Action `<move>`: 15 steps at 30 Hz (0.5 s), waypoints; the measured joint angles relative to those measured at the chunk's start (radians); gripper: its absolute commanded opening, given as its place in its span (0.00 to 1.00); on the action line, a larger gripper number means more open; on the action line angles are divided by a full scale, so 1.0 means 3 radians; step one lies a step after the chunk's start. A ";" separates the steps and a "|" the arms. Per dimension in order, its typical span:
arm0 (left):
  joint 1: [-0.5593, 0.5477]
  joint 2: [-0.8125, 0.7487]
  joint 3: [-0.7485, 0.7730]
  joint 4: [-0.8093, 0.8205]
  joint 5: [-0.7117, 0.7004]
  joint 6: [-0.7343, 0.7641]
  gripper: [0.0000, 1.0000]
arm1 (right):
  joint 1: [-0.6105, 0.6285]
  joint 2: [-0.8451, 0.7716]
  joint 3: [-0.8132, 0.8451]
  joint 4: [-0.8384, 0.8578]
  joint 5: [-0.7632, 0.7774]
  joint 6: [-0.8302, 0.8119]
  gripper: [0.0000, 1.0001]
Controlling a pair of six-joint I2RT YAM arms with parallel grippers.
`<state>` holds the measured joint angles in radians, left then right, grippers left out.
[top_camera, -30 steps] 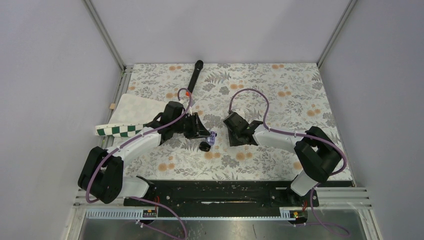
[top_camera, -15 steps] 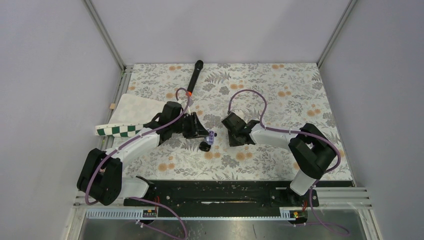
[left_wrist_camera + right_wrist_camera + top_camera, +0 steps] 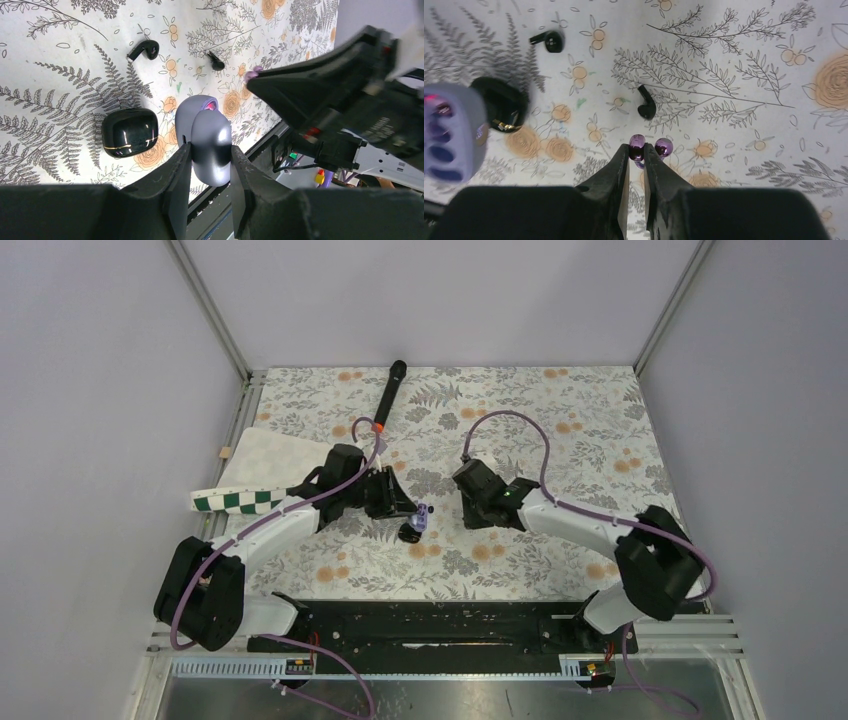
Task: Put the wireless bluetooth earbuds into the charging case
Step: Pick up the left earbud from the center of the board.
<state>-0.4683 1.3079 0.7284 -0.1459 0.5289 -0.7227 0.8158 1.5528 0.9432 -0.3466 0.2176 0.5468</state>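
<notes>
My left gripper (image 3: 207, 152) is shut on a lavender charging case (image 3: 211, 145) held above the table with its lid open; its wells show in the right wrist view (image 3: 449, 132). My right gripper (image 3: 638, 150) is shut on a purple earbud (image 3: 635, 146), part of which shows just right of the fingertips. A glossy black charging case (image 3: 130, 132) lies on the floral mat beside the left gripper (image 3: 420, 512). Two black earbuds (image 3: 144, 49) (image 3: 216, 61) lie loose on the mat beyond it, also seen from the right wrist (image 3: 549, 40) (image 3: 647, 107).
A black microphone (image 3: 390, 390) lies at the back of the mat. A green checkered cloth (image 3: 235, 501) and a white board (image 3: 270, 455) sit at the left edge under the left arm. The right gripper (image 3: 470, 508) hovers close to the left one at mid-table.
The right gripper's fingers have closed onto the purple earbud, and the right arm's elbow has swung out to the right. The left arm and the lavender case have stayed put.
</notes>
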 measured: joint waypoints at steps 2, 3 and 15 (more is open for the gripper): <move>0.0000 0.0000 0.0000 -0.0015 0.0005 0.0019 0.00 | 0.0000 -0.0183 0.0008 -0.0100 -0.0045 -0.0047 0.12; 0.0000 0.0000 0.0000 -0.0024 0.0009 0.0028 0.00 | 0.0000 -0.0280 0.0022 -0.0154 -0.0104 -0.0076 0.12; 0.0000 0.0008 0.0103 -0.0149 0.0238 0.0100 0.00 | 0.0005 -0.0581 0.0350 -0.0247 -0.1207 -0.0465 0.13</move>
<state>-0.4683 1.3102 0.7593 -0.1905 0.6003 -0.6926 0.8173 1.3785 1.0481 -0.4206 -0.1444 0.4072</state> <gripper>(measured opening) 0.295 0.181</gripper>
